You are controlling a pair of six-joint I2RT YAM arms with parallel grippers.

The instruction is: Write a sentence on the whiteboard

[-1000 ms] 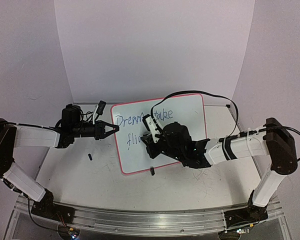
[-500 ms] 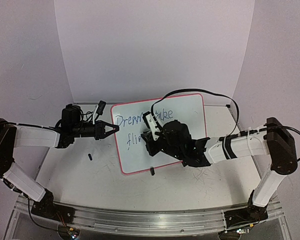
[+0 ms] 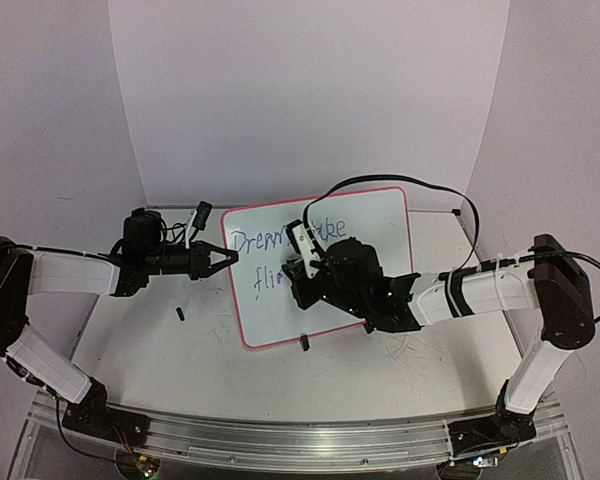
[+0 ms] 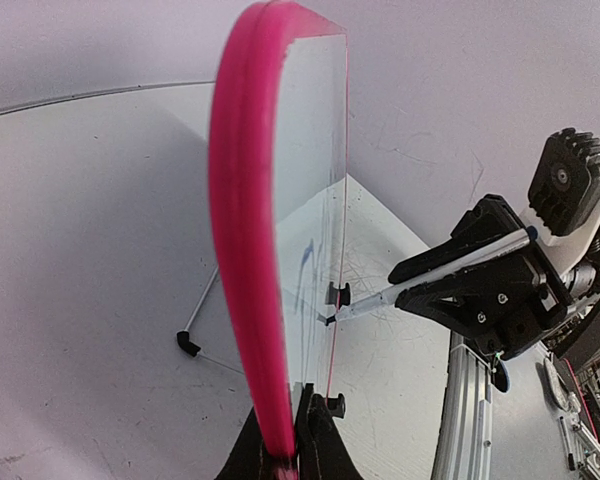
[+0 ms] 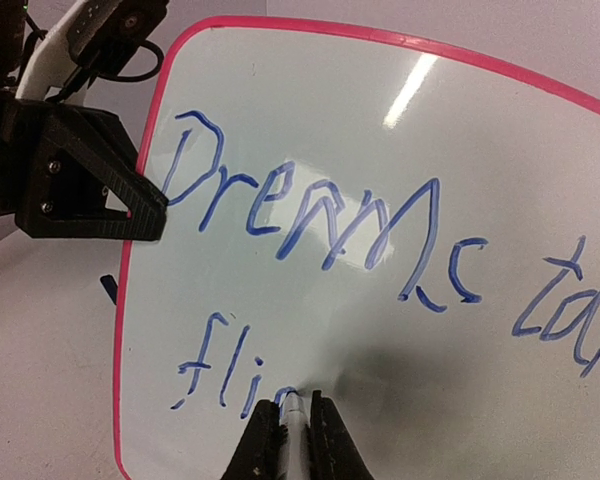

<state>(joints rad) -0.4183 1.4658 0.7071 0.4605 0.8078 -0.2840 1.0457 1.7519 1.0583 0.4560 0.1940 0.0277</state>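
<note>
Left jaws clenched on whiteboard [image 3: 380, 230] left rim. Right jaws grasping marker [image 5: 294, 412], tip touching whiteboard's lower written line.

I read the whiteboard [image 3: 378, 215] mid-table: pink rim, rounded corners, blue script "Dreams take" above a line starting "fli".

Whiteboard [image 3: 375, 235] at mid table [image 3: 160, 370]. At its left edge, left gripper [image 3: 230, 258], clamped on the rim. Over its near middle, right gripper [image 5: 293, 412] (marker [image 4: 380, 297] pinched between the fingers), tip touching the board below the upper written line. Left of the board, small dark piece [image 3: 180, 313] on the table.
</note>
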